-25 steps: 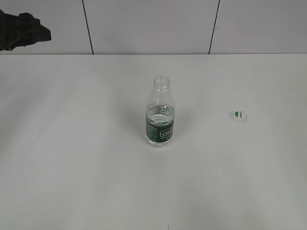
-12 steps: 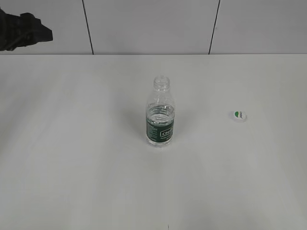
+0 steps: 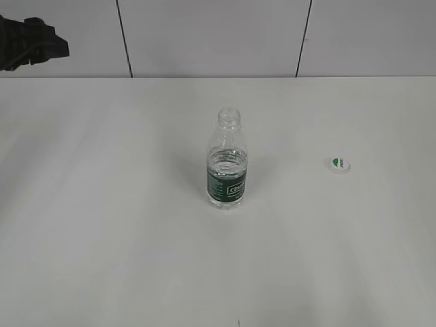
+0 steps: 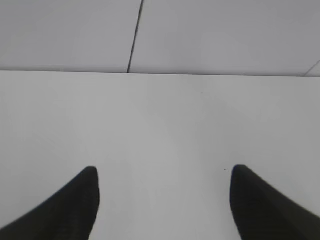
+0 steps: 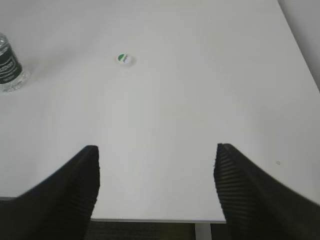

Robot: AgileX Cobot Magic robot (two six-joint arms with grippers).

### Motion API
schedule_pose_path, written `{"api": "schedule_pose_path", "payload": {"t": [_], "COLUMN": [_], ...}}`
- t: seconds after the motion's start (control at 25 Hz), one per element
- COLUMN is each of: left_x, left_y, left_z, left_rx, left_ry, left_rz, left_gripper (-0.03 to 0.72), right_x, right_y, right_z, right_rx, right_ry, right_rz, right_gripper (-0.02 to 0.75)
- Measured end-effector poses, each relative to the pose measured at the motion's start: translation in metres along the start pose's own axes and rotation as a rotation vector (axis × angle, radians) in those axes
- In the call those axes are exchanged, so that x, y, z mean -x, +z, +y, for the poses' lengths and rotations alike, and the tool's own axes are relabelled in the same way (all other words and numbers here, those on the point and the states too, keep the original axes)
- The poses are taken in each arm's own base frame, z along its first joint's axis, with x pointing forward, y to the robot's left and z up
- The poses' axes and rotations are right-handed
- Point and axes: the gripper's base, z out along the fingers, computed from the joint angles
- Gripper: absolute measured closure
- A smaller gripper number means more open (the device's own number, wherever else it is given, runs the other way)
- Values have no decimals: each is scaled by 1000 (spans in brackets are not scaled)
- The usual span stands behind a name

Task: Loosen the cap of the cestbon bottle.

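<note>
Both tools, left [image 4: 162, 200] and right [image 5: 156, 185], hang spread apart and empty, while the cestbon bottle [image 3: 227, 167] stands uncapped mid-worktop [image 3: 102, 225] with the cap [image 3: 340, 164] lying well apart to its right, so loosening looks done and only parking the arms remains.

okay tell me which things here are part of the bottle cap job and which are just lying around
Part of the job:
- small clear plastic water bottle with a dark green label, upright, neck open
- small round white cap with a green half-disc, lying apart on the white table
- left gripper and right gripper, both open

Lying about:
- nothing else shows
</note>
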Motion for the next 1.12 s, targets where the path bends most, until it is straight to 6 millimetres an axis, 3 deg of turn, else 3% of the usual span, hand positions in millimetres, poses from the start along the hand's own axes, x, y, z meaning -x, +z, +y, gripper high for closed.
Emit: {"api": "schedule_pose_path", "payload": {"t": [0.32, 1.12], "left_x": [3, 2], "left_y": [0, 0], "left_z": [7, 10], "left_rx": [72, 152], "left_ry": [0, 43], "left_rz": [-29, -50], "left_gripper": [190, 190], "right_x": [1, 1], "right_y": [1, 1], "right_z": [2, 2], "right_rx": [-163, -170], "right_ry": [87, 91], "right_rz": [22, 23], "right_gripper": [193, 193]}}
